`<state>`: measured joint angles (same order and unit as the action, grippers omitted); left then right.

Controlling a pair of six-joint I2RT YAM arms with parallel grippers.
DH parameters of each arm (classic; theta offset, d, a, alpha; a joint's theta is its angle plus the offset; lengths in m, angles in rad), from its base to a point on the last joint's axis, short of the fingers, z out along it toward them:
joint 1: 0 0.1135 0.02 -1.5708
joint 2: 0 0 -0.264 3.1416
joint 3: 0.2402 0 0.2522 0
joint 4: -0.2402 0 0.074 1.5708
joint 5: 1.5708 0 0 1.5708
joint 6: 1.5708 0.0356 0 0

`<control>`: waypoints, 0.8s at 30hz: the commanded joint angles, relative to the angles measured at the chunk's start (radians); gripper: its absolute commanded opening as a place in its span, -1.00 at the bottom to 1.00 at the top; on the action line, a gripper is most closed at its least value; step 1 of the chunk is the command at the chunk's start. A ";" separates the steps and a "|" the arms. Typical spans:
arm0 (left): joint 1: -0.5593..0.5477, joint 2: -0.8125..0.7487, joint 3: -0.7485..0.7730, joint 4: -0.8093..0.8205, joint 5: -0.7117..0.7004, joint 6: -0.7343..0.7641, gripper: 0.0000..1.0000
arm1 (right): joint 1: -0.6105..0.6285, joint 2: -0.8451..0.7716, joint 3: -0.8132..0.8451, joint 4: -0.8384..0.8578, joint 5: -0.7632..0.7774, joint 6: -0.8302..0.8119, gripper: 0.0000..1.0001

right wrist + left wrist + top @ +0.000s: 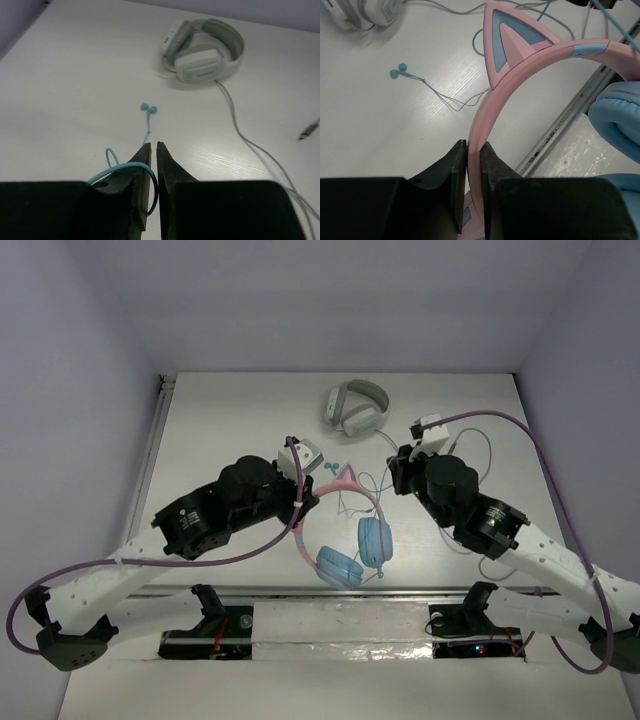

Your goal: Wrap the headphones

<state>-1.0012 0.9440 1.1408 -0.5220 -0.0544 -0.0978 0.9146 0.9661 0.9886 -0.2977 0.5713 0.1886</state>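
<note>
The headphones (345, 530) hang over the table's near middle, with a pink cat-ear headband (530, 65) and light-blue ear cups (375, 538). My left gripper (305, 495) is shut on the headband, which passes between the fingers in the left wrist view (474, 150). An ear cup (615, 120) shows at the right there. My right gripper (400, 472) stands right of the headband. In the right wrist view (154, 147) it is shut on the thin light-blue cable (117, 170), which loops over the left finger and into the gap.
White/grey headphones (358, 408) lie at the back, seen also in the right wrist view (202, 50), with their grey cable (240, 130) trailing right. Small teal earbuds (335, 468) (148, 108) (397, 71) lie between. A metal rail (350, 592) runs along the near edge.
</note>
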 commanded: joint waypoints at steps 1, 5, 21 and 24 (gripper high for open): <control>-0.004 -0.031 0.066 0.119 0.137 -0.029 -1.00 | -0.029 -0.043 -0.047 0.226 -0.252 0.037 -0.70; -0.004 -0.022 0.047 0.140 0.171 -0.036 -1.00 | -0.029 -0.047 -0.044 0.226 -0.268 0.045 -0.72; 0.038 -0.114 0.054 0.487 0.222 -0.215 -1.00 | -0.059 -0.023 -0.271 0.592 -0.551 0.103 -0.08; 0.038 -0.116 0.082 0.504 0.217 -0.238 -1.00 | -0.083 0.006 -0.298 0.664 -0.603 0.120 -0.08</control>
<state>-0.9665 0.8532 1.1511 -0.1902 0.1535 -0.2562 0.8509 0.9588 0.7052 0.1947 0.0532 0.2852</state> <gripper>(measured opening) 0.101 0.462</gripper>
